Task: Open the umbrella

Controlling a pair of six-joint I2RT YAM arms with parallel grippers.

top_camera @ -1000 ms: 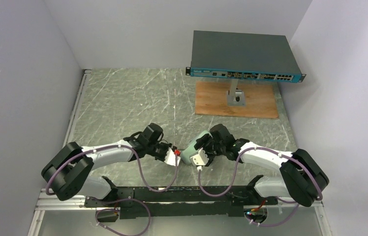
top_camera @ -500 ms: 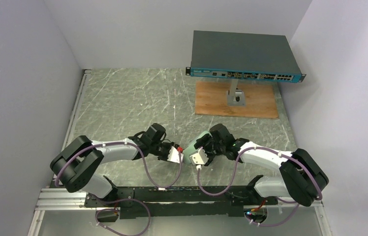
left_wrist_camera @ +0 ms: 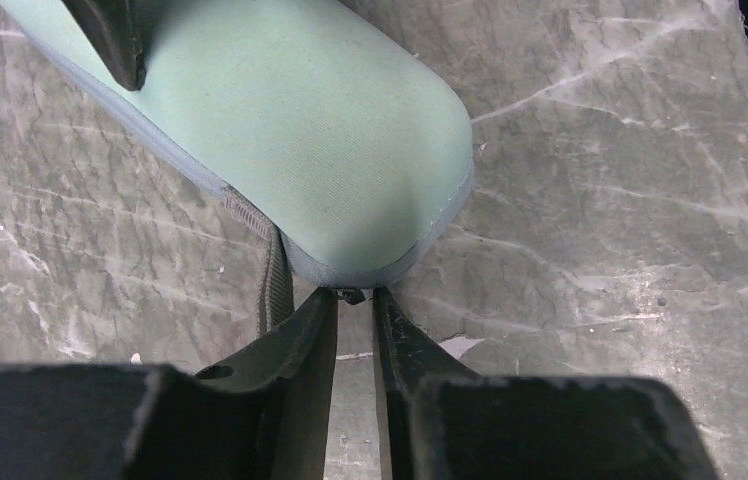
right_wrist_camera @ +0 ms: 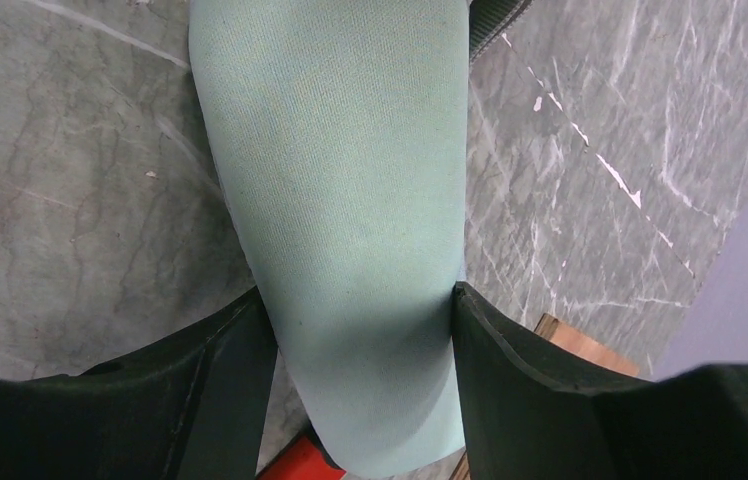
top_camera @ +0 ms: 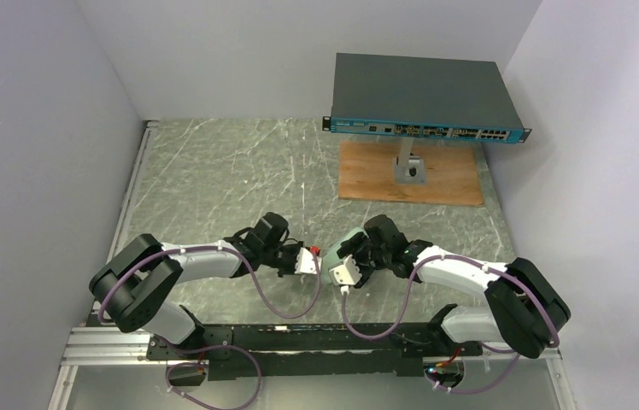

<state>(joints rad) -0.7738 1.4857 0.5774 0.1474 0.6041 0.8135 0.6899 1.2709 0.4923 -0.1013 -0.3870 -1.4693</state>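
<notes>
The umbrella itself is hidden; only a mint-green oblong case (top_camera: pixel 341 245) shows, lying near the table's front middle. My right gripper (top_camera: pixel 353 256) is shut around the case's body (right_wrist_camera: pixel 340 200), one finger on each side. My left gripper (top_camera: pixel 313 258) is at the case's rounded end (left_wrist_camera: pixel 350 150). Its jaws stand almost together, pinching a small dark zipper pull (left_wrist_camera: pixel 351 296) at the case's grey seam. A dark webbing strap (left_wrist_camera: pixel 275 275) hangs from the case beside the left finger.
A blue-fronted network switch (top_camera: pixel 427 102) stands on a metal post over a wooden board (top_camera: pixel 410 175) at the back right. The marble tabletop (top_camera: pixel 213 171) is walled on the left, back and right. The arm rail (top_camera: pixel 299 342) runs along the near edge.
My left gripper has moved to the right, reaching the end of the case. The right arm and the case have stayed put.
</notes>
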